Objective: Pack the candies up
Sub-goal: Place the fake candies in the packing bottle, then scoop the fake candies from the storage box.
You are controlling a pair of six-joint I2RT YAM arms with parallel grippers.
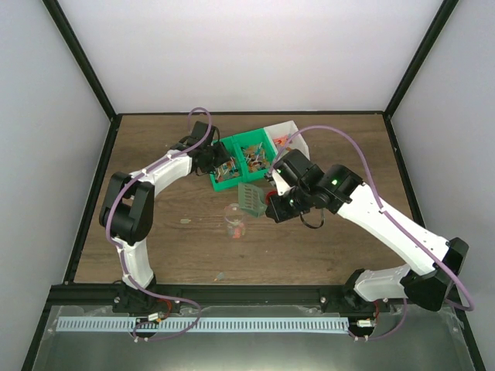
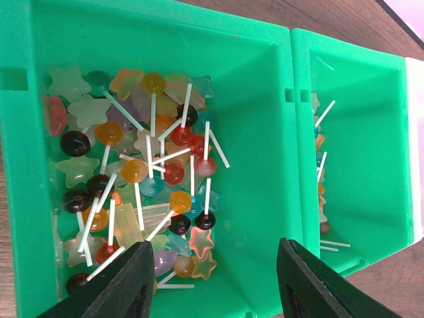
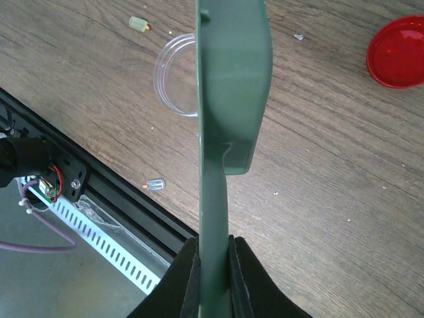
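1. Left gripper [image 2: 213, 258], fingers half open with nothing between them, hangs over the candies [image 2: 152, 165].
2. Candies, ball lollipops on white sticks and loose stars, lie in both compartments of the green bin [image 2: 265, 132].
3. Right gripper [image 3: 213, 265] clamps the green scoop [image 3: 232, 79] near the clear jar [image 3: 173, 73]; the red lid [image 3: 397, 52] lies apart on the table [image 3: 318, 165].

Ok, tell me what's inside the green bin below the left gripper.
The compartment directly below holds a heap of candies: round lollipops on white sticks and star shapes. The neighbouring compartment shows a few more along its wall; the divider hides the rest.
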